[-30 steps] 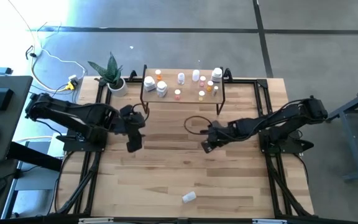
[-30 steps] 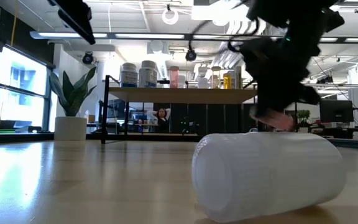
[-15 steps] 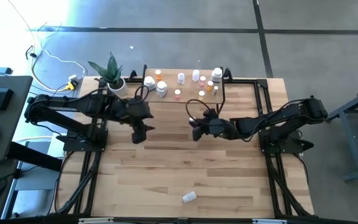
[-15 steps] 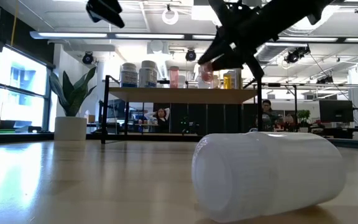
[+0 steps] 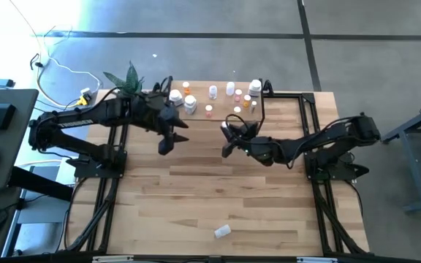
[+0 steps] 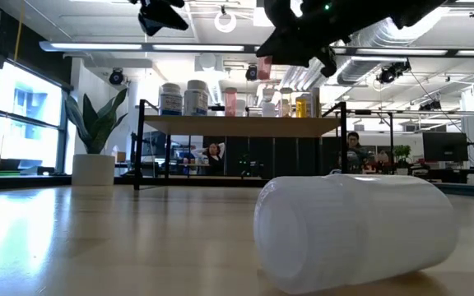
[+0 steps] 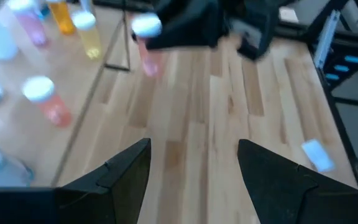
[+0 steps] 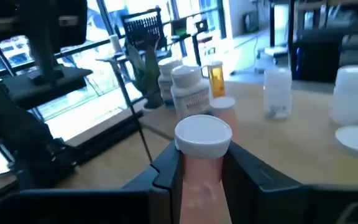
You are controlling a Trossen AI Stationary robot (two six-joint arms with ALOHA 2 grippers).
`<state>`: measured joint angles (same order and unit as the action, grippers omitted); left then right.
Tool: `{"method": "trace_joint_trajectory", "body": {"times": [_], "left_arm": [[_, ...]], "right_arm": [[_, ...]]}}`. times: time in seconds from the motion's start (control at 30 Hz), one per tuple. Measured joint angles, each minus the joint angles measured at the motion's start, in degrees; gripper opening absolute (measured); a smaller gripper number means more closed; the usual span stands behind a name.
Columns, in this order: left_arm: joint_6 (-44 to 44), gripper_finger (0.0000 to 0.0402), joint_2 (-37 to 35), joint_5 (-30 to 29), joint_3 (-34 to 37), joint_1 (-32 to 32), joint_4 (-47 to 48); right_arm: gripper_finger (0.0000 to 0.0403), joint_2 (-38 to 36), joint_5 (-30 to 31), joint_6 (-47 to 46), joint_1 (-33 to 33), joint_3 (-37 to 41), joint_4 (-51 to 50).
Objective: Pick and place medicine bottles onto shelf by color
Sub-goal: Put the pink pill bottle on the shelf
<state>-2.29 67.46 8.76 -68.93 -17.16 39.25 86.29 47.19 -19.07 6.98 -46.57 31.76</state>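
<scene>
Right gripper [image 8: 199, 171] clamps a pinkish bottle [image 8: 202, 163] upright, raised just before the shelf [image 5: 218, 104].
Upright carry suits standing it among like colours; left gripper [image 7: 191, 177] hangs wide, empty; a white bottle [image 5: 222, 231] lies on the table's near edge.

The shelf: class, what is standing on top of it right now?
On the shelf stand several small medicine bottles: white, orange and pink, mostly white-capped. In the low view they overlap, so those behind are partly covered and uncountable.

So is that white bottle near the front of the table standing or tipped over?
Tipped over: the white bottle lies on its side on the table.
</scene>
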Motion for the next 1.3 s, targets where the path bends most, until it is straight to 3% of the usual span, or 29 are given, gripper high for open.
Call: {"method": "trace_joint_trajectory", "body": {"times": [0.3,0.57,0.97,1.3], "left_arm": [[2.28,0.0232,0.00,-0.25,0.00,-3.98,-1.81],[2.65,0.0232,0.00,-0.38,0.02,-4.64,-1.69],[3.12,0.0232,0.00,-0.36,0.04,-4.62,-0.02],[4.44,0.0232,0.00,-0.36,0.04,-4.64,0.06]], "right_arm": [[0.0071,10.41,5.10,10.64,-0.73,-1.38,15.20],[0.0071,17.50,7.30,20.19,-4.78,-9.40,13.76],[0.0071,18.49,13.55,17.56,-6.25,-10.80,11.02],[0.0071,18.51,12.70,11.07,-8.87,-10.80,6.13]]}}
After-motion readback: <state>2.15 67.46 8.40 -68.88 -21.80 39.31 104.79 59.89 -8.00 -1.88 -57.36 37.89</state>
